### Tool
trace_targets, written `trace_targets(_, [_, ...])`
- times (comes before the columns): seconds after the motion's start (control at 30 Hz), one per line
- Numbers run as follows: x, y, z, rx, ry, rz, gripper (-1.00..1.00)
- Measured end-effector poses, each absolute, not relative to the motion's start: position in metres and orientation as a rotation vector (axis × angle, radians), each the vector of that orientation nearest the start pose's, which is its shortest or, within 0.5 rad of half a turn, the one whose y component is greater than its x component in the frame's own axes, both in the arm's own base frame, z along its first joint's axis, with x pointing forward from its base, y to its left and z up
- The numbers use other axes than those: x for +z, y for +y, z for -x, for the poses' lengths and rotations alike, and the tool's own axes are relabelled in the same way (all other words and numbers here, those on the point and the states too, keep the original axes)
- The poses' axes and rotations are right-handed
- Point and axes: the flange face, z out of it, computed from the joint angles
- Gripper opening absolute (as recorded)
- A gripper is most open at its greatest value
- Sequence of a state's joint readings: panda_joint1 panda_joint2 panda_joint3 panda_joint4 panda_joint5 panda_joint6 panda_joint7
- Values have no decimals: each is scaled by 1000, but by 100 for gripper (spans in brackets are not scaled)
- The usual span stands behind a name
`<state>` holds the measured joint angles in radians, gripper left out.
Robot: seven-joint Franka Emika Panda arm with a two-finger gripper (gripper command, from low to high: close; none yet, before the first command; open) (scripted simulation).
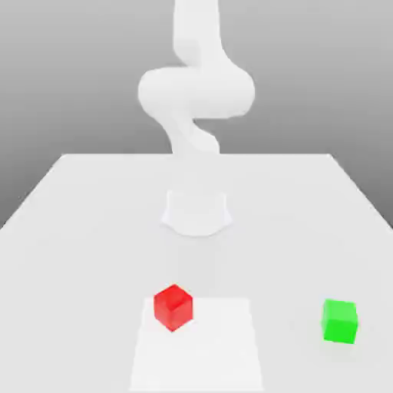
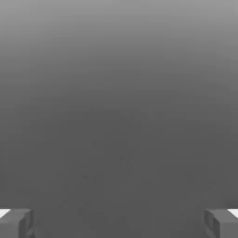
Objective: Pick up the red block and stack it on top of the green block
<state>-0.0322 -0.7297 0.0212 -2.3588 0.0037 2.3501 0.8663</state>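
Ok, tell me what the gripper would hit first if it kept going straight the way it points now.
Nothing that shows: the gripper is open, and past its fingertips the hand view has just plain grey backdrop. Depth there is unclear.

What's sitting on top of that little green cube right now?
Nothing: the green block has a bare top face. The red block sits apart on the table. What lies under the green block is hidden.

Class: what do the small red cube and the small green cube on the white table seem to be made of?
Small red cube: looks like matte plastic or painted wood; flat colour, no shine, no grain. Small green cube: same plain matte look, so likely the same material. Being rendered, neither can be settled.
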Motion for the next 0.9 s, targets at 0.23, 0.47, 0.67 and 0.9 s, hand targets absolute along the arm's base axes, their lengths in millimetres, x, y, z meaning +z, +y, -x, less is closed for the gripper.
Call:
trace_targets(0.23, [487, -18, -428, -608, 1558, 2423, 0])
trace_targets(0.47, [311, -36, -405, -250, 1990, 2304, 0])
trace_targets(0.67, [193, -42, -357, -9, 2263, 2173, 0])
trace_targets(0.9, [148, -41, -354, 0, 2270, 2171, -100])
